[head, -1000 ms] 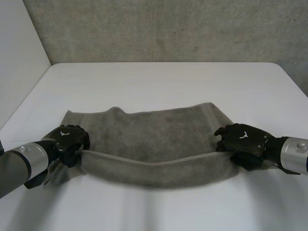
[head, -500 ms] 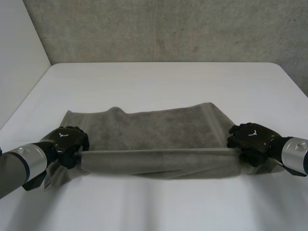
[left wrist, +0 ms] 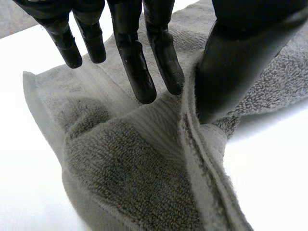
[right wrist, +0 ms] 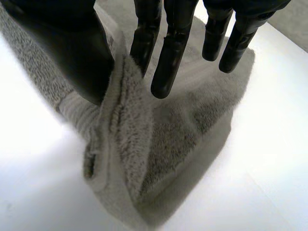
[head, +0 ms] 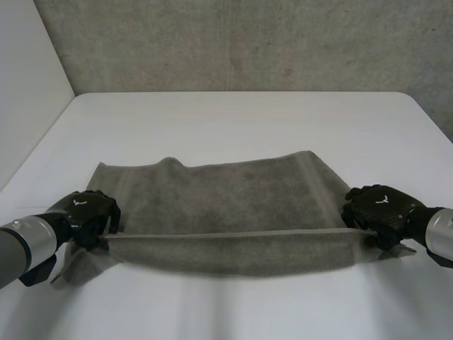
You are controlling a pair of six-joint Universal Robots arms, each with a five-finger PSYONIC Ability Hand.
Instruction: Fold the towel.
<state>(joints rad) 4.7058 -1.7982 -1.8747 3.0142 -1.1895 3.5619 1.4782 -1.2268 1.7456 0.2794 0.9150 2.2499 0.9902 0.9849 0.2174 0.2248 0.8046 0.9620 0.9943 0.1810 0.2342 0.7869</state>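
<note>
We see the grey towel lying on the white bench, its near edge stretched taut between our left hand, whose fingers and thumb pinch the near-left corner, and our right hand, likewise pinching the near-right corner.

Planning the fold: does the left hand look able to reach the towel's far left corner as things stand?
Probably yes: the far left corner lies flat just ahead of the left hand, with nothing but towel between. The hand is pinching the near edge, so that would come along.
</note>
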